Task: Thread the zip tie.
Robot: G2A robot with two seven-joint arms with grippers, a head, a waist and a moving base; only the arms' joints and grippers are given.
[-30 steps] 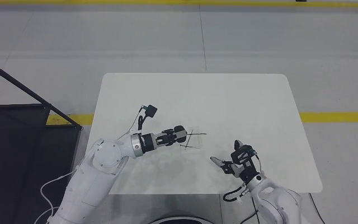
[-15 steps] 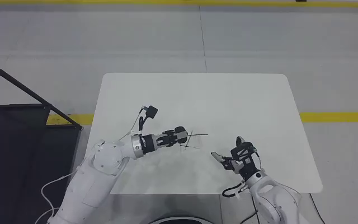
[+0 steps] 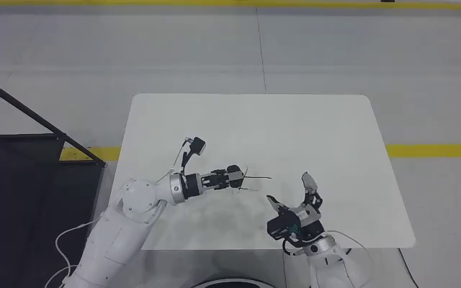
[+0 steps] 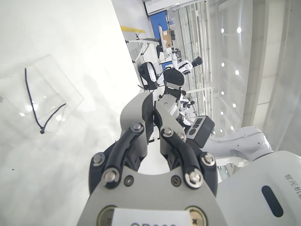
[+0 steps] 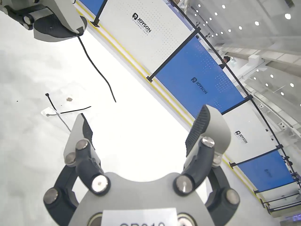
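My left gripper (image 3: 237,175) is shut on one end of a thin black zip tie (image 3: 258,177), held just above the white table (image 3: 324,129). In the right wrist view that zip tie (image 5: 96,66) hangs free from the left gripper (image 5: 58,28), its loose tip pointing towards my right gripper (image 5: 144,125). The right gripper (image 3: 289,191) is open and holds nothing, a short way from the tip near the table's front edge. The left gripper's fingers (image 4: 148,111) are pressed together.
A second black zip tie (image 3: 248,189) lies bent on a clear plastic sheet (image 4: 61,81) beside the left gripper. A pale tie (image 5: 60,118) lies next to that black tie (image 5: 53,104). A black barrier frame (image 3: 29,115) stands left of the table.
The right gripper has swung round and moved left towards the held zip tie's tip, staying open. The left gripper has shifted slightly right with the tie.
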